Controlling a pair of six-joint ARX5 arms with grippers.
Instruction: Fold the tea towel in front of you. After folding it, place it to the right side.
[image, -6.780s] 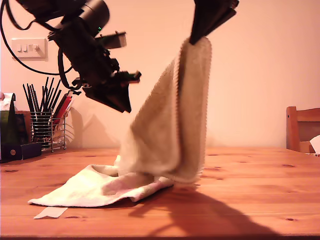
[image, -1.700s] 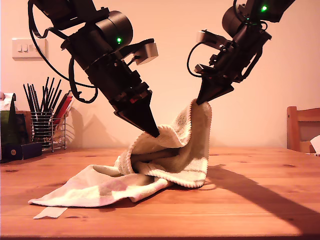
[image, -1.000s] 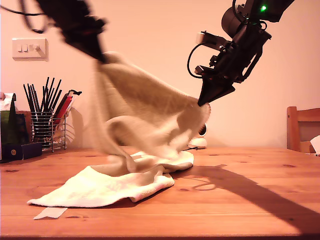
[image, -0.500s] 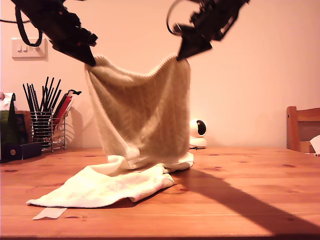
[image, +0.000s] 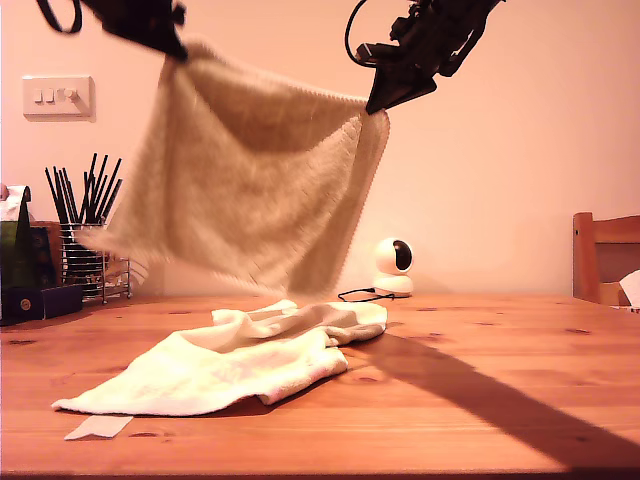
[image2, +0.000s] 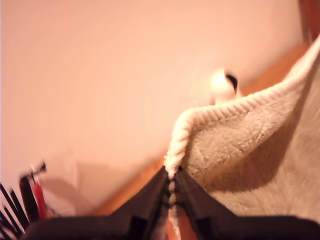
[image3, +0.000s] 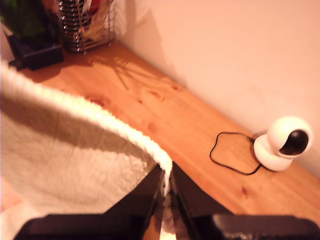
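Early stage, no fold made yet. My first end effector (image: 178, 50), at 11 o'clock in the exterior view, is pinched tight on one towel (image: 250, 190) corner. My second end effector (image: 376, 106), approx 1 o'clock, is clamped on the next corner, jaws nearly closed w/ only cloth btwn them. The towel hangs spread btwn the two, blurred, above the desk (image: 480, 400). Another cloth lies rumpled on the desk at 7 o'clock. Can't tell if the hanging edge touches that heap. Left, by my read: flatten it, bring edges together for the fold(s), then set it aside. Nothing placed yet.
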